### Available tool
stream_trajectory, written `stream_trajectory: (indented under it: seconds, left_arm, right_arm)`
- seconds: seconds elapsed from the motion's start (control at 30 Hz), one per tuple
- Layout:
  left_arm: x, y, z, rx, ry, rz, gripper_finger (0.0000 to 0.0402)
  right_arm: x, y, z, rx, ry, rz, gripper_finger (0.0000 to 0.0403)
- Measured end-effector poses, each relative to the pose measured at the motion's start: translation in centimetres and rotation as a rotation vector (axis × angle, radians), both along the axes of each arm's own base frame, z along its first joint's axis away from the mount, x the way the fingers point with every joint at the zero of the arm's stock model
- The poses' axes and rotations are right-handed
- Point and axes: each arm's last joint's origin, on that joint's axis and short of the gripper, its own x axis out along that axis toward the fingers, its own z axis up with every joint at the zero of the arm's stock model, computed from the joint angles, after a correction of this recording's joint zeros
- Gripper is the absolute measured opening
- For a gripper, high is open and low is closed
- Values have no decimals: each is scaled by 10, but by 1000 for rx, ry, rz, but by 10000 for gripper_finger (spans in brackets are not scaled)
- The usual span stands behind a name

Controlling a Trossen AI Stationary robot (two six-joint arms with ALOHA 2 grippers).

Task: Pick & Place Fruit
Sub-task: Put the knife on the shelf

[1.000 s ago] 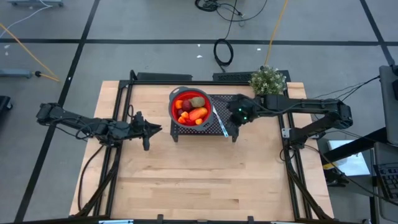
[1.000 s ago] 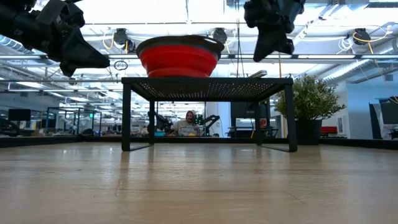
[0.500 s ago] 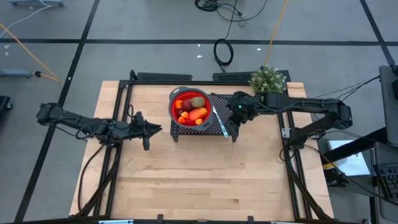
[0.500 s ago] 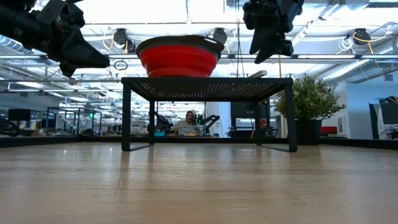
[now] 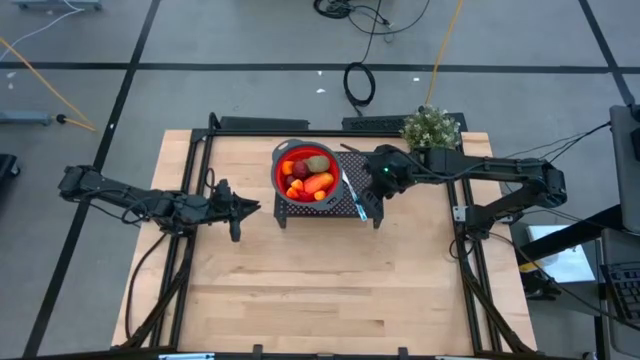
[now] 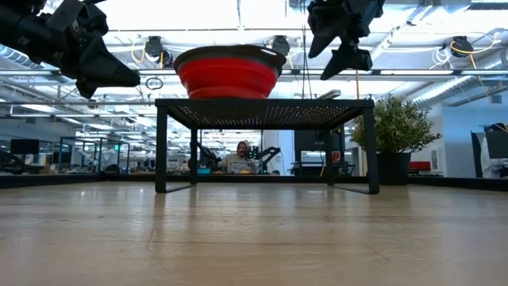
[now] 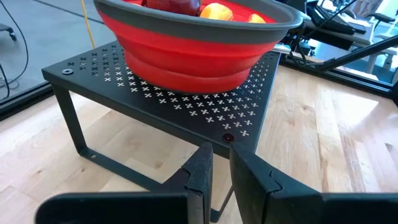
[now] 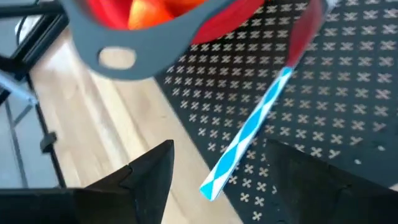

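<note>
Several pieces of fruit (image 5: pixel 308 176), red, orange and brown-green, lie in a round red bowl (image 5: pixel 278 165) with a grey rim. The bowl stands on a black perforated stand (image 6: pixel 262 111) at the table's far middle. My right gripper (image 8: pixel 217 149) hangs open above the stand's right part, to the right of the bowl. Its fingers stand on either side of a knife's blue-and-white handle (image 8: pixel 249 134) without touching it. My left gripper (image 7: pixel 221 155) is shut and hovers to the left of the stand, pointing at it.
The knife (image 5: pixel 352 197) lies flat on the stand beside the bowl. A potted plant (image 5: pixel 430 128) stands at the table's far right corner. Bare wooden tabletop (image 5: pixel 320 280) spreads across the near half. A person (image 6: pixel 240 155) sits far off in the room behind.
My right gripper has opened wide above the stand and shifted a little toward the bowl. The knife, the bowl and the fruit have stayed where they were.
</note>
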Motion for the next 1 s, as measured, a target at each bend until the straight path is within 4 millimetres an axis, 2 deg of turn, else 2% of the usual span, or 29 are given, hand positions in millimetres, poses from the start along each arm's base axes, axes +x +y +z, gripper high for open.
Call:
stream_trajectory:
  seconds: [0.1,0.2,0.33,0.43,0.57,0.83,1.0]
  left_arm:
    - [0,0,0,-1,0,1,51]
    - [0,0,0,7,2,-1,51]
    - [0,0,0,10,4,-2,51]
    - [0,0,0,10,6,-2,51]
    - [0,0,0,10,6,-2,51]
    - [0,0,0,10,7,-2,51]
    - [0,0,-1,10,9,-2,51]
  right_arm:
    - [-2,0,-1,21,12,27,245]
    - [-9,3,-1,-11,73,-34,243]
    - [-10,12,-1,32,111,-83,245]
    - [-3,21,4,33,93,-116,244]
    - [8,31,-3,33,137,-154,241]
    - [30,36,-15,-49,242,-197,242]
    - [32,34,-20,-70,266,-215,242]
